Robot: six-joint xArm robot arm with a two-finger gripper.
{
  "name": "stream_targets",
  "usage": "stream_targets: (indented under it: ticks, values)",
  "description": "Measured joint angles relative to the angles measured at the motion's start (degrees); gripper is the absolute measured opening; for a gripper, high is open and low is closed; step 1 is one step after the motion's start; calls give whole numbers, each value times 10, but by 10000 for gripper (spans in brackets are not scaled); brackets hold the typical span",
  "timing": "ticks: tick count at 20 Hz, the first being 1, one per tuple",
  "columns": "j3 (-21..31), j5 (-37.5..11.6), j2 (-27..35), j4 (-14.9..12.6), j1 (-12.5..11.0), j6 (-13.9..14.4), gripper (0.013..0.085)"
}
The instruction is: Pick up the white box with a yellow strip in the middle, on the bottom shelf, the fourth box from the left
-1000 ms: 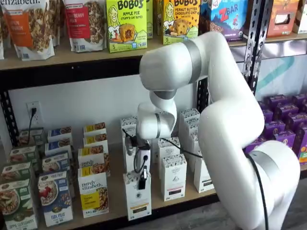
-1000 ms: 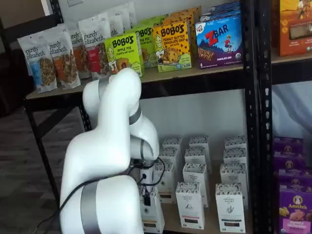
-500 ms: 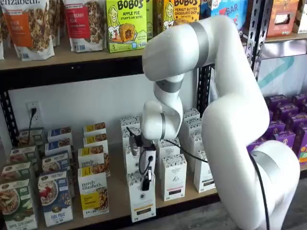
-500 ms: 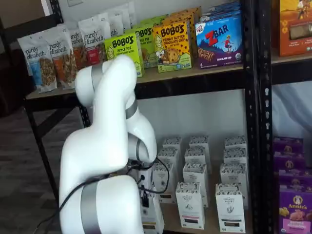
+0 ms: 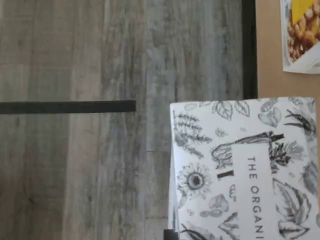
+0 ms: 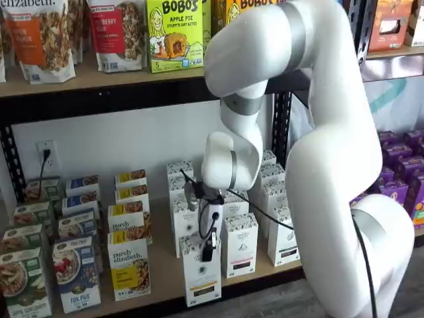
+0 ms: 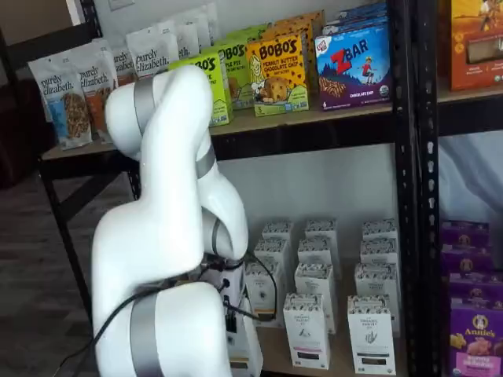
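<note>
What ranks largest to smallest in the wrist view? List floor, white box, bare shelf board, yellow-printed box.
1. floor
2. white box, nearest the camera
3. shelf board and yellow-printed box: their visible parts look alike, so unranked

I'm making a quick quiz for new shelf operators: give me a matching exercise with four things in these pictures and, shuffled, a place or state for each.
Things:
1. white box
2. gripper
3. Bobo's apple pie box
4. purple boxes

Places or states:
A. on the upper shelf
B. shut on the carton's top
C. beyond the black upright, in the neighbouring bay
D. at the front edge of the bottom shelf, held from above

Pairs: 1-D, 2-B, 3-A, 4-C
</note>
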Motion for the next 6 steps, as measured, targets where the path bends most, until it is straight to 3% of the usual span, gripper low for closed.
stream_targets:
  ticks: [6]
  values:
    - [69, -13, -61, 20, 6, -15, 490]
